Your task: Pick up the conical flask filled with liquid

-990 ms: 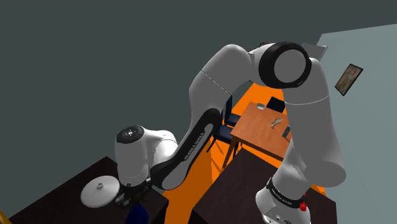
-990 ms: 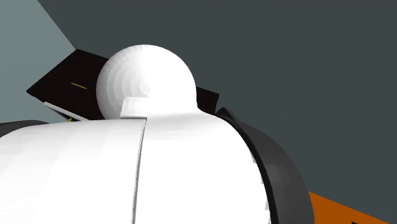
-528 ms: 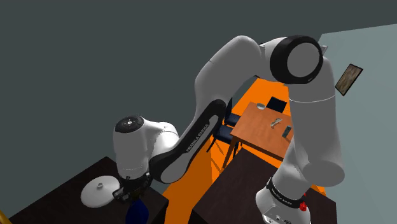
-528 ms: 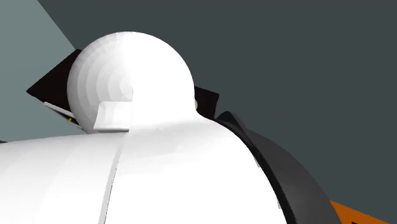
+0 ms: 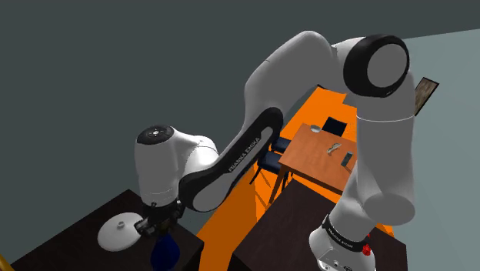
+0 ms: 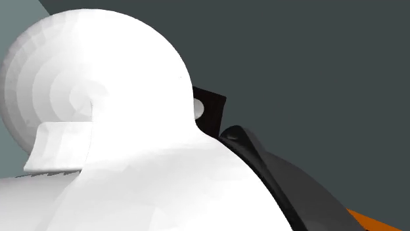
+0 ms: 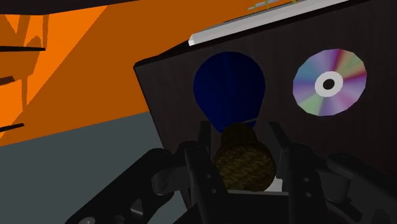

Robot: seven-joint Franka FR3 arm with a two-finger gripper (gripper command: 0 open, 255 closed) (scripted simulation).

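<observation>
On the dark bench (image 5: 77, 227) in the shoulder view, a pale disc (image 5: 119, 231) lies just beside the jaws at their 9 o'clock. The white arm (image 5: 254, 146) bends down to them from 2 o'clock. The blue flask (image 5: 164, 250) sits straight under the jaws at 6 o'clock, near the bench's edge by the orange floor (image 5: 227, 231). Whether its base touches the bench I cannot tell. Further right are a wooden table (image 5: 315, 162) and the stand (image 5: 285, 223). The wrist view adds that the jaws are clamped on the flask's brown stopper (image 7: 243, 159), one on each side, and that the disc has a rainbow sheen. In the second exterior view the arm's casing stands before the bench, whose corner shows at its 3 o'clock.
</observation>
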